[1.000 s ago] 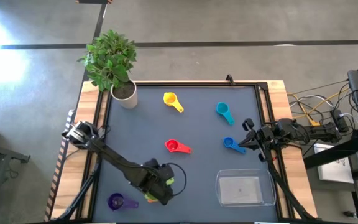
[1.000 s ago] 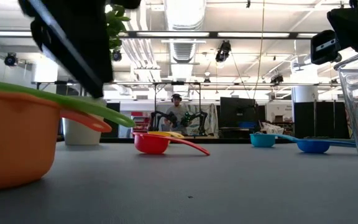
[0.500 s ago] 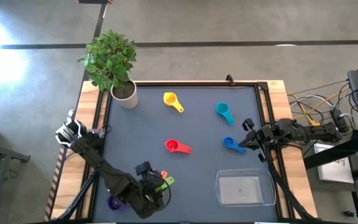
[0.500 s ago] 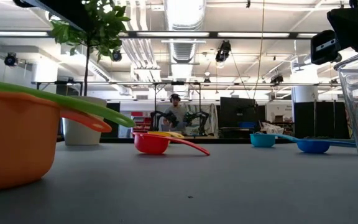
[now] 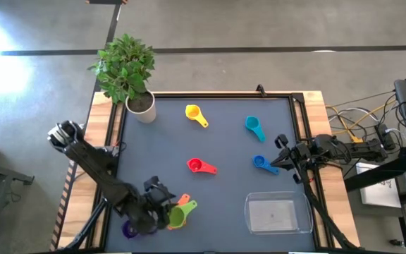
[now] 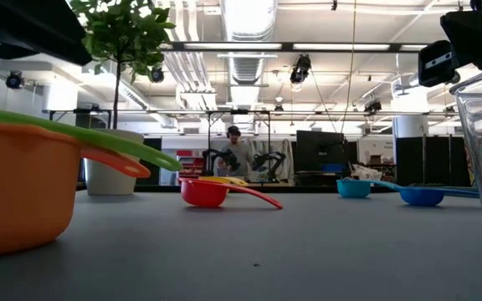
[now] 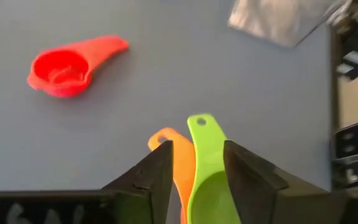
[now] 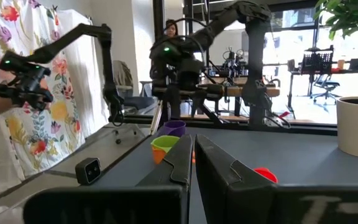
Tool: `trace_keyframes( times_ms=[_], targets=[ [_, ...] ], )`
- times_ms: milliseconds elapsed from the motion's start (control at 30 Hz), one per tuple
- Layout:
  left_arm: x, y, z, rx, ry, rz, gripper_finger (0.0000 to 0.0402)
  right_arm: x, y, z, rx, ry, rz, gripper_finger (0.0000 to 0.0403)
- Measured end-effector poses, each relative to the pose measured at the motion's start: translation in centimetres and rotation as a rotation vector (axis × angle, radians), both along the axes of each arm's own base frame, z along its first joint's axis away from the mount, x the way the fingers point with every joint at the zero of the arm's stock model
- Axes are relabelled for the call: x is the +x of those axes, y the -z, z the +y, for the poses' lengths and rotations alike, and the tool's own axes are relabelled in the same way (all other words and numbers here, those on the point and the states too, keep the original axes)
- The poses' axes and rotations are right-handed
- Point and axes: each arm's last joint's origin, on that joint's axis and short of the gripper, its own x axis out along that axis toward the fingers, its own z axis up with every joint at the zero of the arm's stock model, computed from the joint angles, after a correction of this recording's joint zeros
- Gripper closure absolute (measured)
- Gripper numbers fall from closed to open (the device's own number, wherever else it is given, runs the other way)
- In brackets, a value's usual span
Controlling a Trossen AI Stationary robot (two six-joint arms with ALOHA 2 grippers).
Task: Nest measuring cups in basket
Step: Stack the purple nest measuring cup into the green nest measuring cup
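A green cup [image 5: 177,214] sits nested in an orange cup [image 5: 184,200] near the table's near-left corner, both resting on the table. My left gripper [image 5: 163,209] is open just to their left. In the left wrist view its fingers stand on either side of the green handle [image 7: 202,146] and the orange handle [image 7: 168,144]; I see no touch. A purple cup [image 5: 129,229] lies partly under the left arm. Red [image 5: 199,166], yellow [image 5: 196,114], teal [image 5: 254,127] and blue [image 5: 263,163] cups lie apart on the table. The clear basket [image 5: 277,214] is near-right. My right gripper [image 5: 285,159] is shut, beside the blue cup.
A white plant pot with a leafy plant [image 5: 139,106] stands at the far-left corner. The table has a raised frame along its edges [image 5: 298,106]. Open surface lies between the red cup and the basket. A person shows far off in the room [image 6: 234,150].
My left gripper has drawn back from over the green and orange cups toward the table's left edge and risen, uncovering them. The two cups stay nested in the same spot. The right arm has kept still.
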Motion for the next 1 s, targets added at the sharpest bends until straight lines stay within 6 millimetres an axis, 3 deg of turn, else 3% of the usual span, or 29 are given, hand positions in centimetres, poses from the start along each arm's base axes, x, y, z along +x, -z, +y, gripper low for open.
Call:
trace_keyframes(
  times_ms=[367, 767, 1000],
  targets=[
    [-2.1, 0.1, 2.6, -0.017, -0.032, -0.232, 0.0325, 0.0, 0.0, 0.0, 0.0, 0.0, 0.0, 0.0394],
    [-1.7, -2.0, 2.2, 0.017, 0.008, -0.255, 0.0327, 0.0, 0.0, 0.0, 0.0, 0.0, 0.0, 0.0394],
    [-1.7, -2.2, 2.0, -0.003, 0.029, -0.248, 0.0327, 0.0, 0.0, 0.0, 0.0, 0.0, 0.0, 0.0394]
  ],
)
